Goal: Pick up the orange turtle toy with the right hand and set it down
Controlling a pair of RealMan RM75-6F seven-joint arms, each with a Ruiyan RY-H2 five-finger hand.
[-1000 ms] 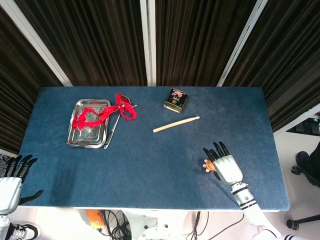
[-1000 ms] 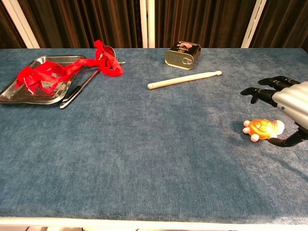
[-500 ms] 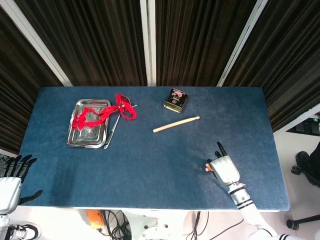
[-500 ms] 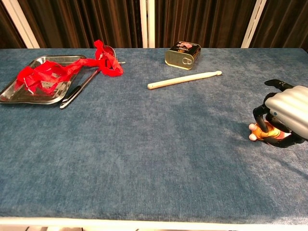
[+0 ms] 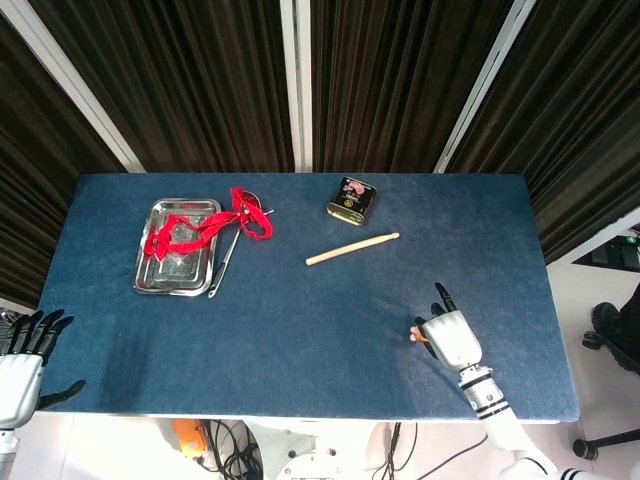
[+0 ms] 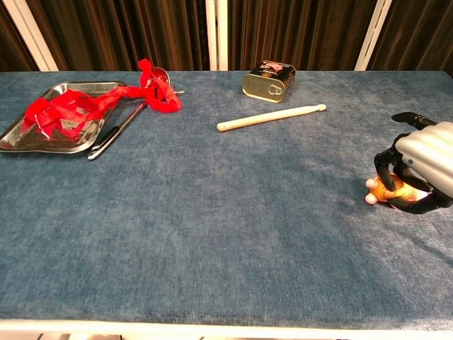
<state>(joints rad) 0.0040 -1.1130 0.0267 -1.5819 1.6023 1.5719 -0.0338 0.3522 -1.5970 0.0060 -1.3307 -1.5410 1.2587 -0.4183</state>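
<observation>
My left hand (image 5: 20,362) hangs off the table's (image 5: 300,340) near-left corner, fingers spread and holding nothing. On the left I see a steel tray (image 6: 21,134) with a red ribbon (image 6: 92,99) trailing over its rim, then a tin can (image 6: 269,78) and a wooden stick (image 6: 271,117) mid-table. On the near right, my right hand (image 6: 421,166) has its fingers curled over the orange turtle toy (image 6: 384,190), which I can't tell is lifted.

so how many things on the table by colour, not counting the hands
red: 1, ribbon
orange: 1, turtle toy
silver: 2, tray, ladle
gold: 1, tin
pale wood: 1, stick
total: 6
</observation>
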